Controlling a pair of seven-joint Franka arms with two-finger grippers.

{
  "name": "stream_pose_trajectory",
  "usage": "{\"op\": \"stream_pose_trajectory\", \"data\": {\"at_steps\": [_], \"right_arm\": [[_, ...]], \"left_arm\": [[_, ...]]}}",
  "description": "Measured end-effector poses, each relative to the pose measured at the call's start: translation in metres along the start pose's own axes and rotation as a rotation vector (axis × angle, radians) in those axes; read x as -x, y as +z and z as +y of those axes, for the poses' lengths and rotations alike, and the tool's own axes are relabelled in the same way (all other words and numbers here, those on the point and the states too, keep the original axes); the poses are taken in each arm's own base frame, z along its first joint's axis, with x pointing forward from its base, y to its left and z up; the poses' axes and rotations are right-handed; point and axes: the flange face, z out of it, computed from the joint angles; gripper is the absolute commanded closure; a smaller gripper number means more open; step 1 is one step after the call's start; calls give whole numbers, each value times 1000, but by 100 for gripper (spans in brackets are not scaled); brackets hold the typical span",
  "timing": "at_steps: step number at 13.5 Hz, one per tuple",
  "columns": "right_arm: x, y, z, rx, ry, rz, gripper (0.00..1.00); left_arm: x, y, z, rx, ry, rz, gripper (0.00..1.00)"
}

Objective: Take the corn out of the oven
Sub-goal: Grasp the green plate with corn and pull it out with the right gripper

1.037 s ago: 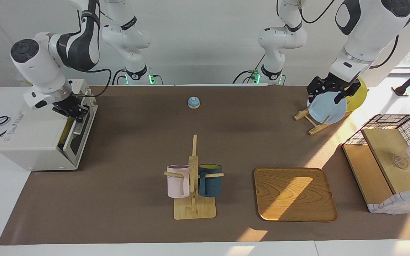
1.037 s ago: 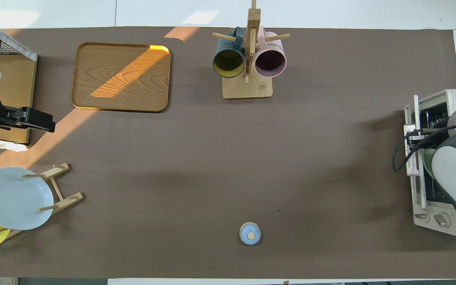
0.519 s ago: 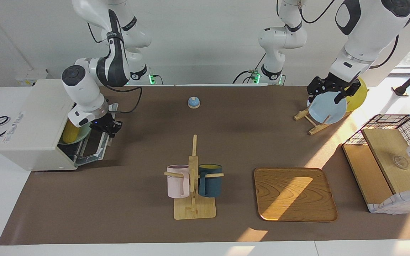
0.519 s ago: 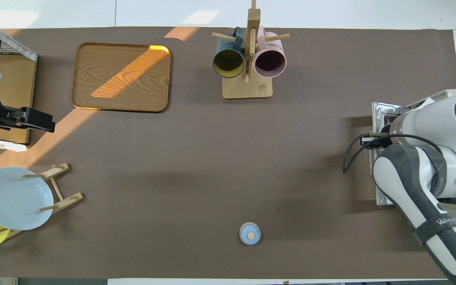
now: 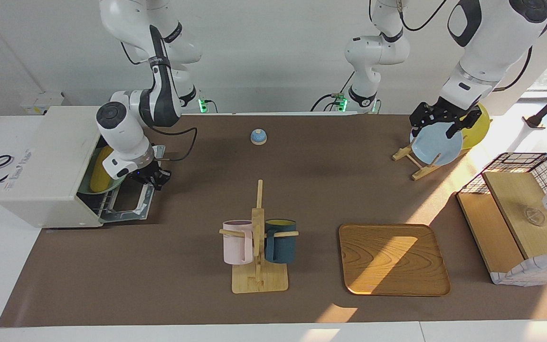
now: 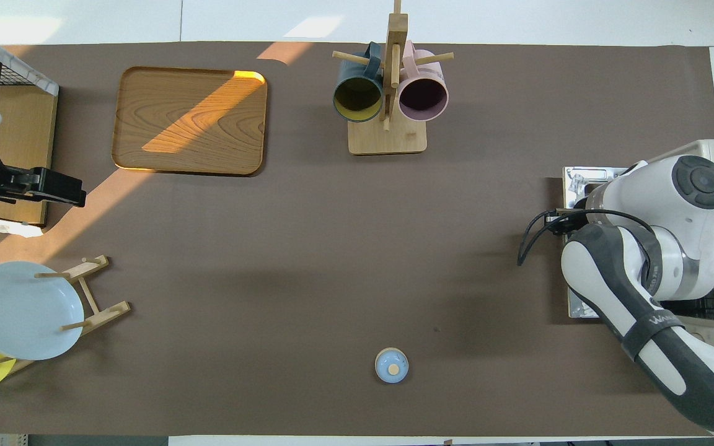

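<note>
right gripper (image 5: 152, 179) on oven (image 5: 50, 166) door handle

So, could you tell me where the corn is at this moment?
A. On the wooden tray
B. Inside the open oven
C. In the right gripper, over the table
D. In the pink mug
B: the corn lies inside the oven, whose door is folded down, while the right gripper is at the door's outer edge, holding no corn.

Bright yellow smooth corn (image 5: 97, 175) lies in an off-white boxy oven (image 5: 50, 166), beside the black right claw (image 5: 152, 179); brown desk (image 5: 197, 190).
</note>
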Motion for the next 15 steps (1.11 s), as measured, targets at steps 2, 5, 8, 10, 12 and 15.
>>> {"op": "stream_pose_trajectory", "data": {"at_steps": [2, 5, 8, 10, 12, 15], "right_arm": [[-1, 7, 0, 0, 9, -4, 100], [-2, 6, -1, -3, 35, -1, 65], [-8, -6, -21, -38, 114, 24, 55], [-14, -25, -50, -43, 108, 31, 55], [-19, -52, -54, -30, 101, -5, 54], [-12, -92, -15, 105, 89, -54, 53]], "left_arm": [[0, 0, 0, 0, 0, 0, 0], [0, 0, 0, 0, 0, 0, 0], [0, 0, 0, 0, 0, 0, 0], [0, 0, 0, 0, -1, 0, 0], [0, 0, 0, 0, -1, 0, 0], [0, 0, -1, 0, -2, 0, 0]]}}
